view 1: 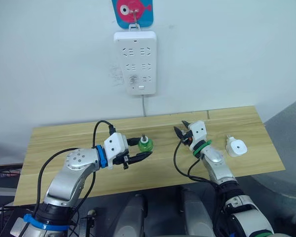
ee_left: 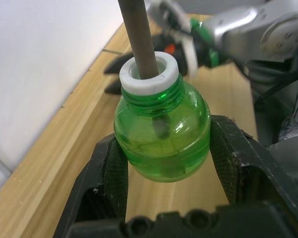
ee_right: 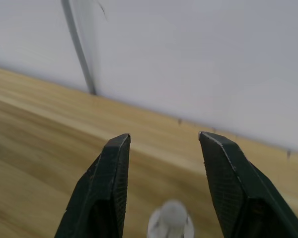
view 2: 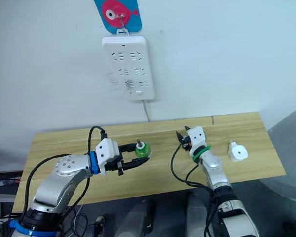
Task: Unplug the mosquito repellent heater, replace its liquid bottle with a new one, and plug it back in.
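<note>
Left wrist view: the left gripper [ee_left: 161, 153] pinches a small green bottle [ee_left: 161, 136] holding clear green liquid, a grey wick [ee_left: 139, 37] rising from its white neck. Beyond it, the right gripper [view 1: 181, 132] hovers spread and empty. The mosquito repellent heater [view 1: 236, 147] lies on the wooden table [view 1: 256, 123] to that gripper's right.

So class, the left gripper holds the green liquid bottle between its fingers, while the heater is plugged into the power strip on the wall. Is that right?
Not quite. The left gripper does hold the green liquid bottle between its fingers, but the heater is not plugged into the power strip; it lies on the wooden table, beyond the right gripper. The left eye view shows this.
</note>
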You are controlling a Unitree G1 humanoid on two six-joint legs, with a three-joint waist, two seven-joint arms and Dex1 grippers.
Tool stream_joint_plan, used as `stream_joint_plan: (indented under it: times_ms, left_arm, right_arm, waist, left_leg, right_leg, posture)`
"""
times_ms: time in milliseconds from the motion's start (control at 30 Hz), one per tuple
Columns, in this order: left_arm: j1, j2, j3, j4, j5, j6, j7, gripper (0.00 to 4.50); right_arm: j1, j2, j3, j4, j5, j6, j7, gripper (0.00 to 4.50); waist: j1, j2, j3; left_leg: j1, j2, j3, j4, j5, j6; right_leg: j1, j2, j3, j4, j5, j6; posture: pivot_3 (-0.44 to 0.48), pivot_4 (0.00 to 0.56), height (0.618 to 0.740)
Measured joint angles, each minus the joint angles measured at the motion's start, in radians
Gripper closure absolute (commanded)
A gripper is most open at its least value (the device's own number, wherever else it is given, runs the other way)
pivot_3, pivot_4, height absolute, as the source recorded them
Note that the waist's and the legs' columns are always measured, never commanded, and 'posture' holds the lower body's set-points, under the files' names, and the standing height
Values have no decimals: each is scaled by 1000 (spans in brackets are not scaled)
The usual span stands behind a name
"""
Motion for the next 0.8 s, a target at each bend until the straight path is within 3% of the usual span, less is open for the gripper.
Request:
stream_joint_plan:
  times_ms: [133, 333, 467, 800]
  left_arm:
    - [-24, -39, -35, 58, 19, -46, -1, 2302]
    - [-80, -59, -39, 154, 31, -126, -22, 2302]
    - [-112, -72, -63, 187, 31, -154, -62, 2302]
    - [-149, -73, -65, 201, 31, -173, -107, 2302]
  right_arm:
    - [62, -60, 56, -280, 74, 211, 136, 2172]
    - [80, -280, 83, -640, 294, 629, 377, 2172]
    - [53, -331, 85, -734, 371, 781, 428, 2172]
    - [-14, -227, 138, -775, 387, 870, 358, 2172]
  waist:
    - [1, 0, -1]
    - [15, -4, -4]
    - [17, -5, -5]
    - [24, -7, -8]
  left_leg:
    - [-1, 0, 0, 0, 0, -1]
    - [-2, -1, -1, 1, 1, -1]
    - [-3, -1, -1, 1, 1, -1]
    - [-4, -2, -1, 1, 1, -2]
  right_leg:
    - [-1, 0, 0, 0, 0, 0]
    - [-1, -1, -1, 0, 0, 0]
    - [-2, -2, -1, 0, 0, 0]
    - [-3, -3, -1, -1, 1, 1]
  posture:
    - [104, 285, 740]
    - [104, 262, 740]
    - [106, 247, 740]
    - [107, 250, 740]
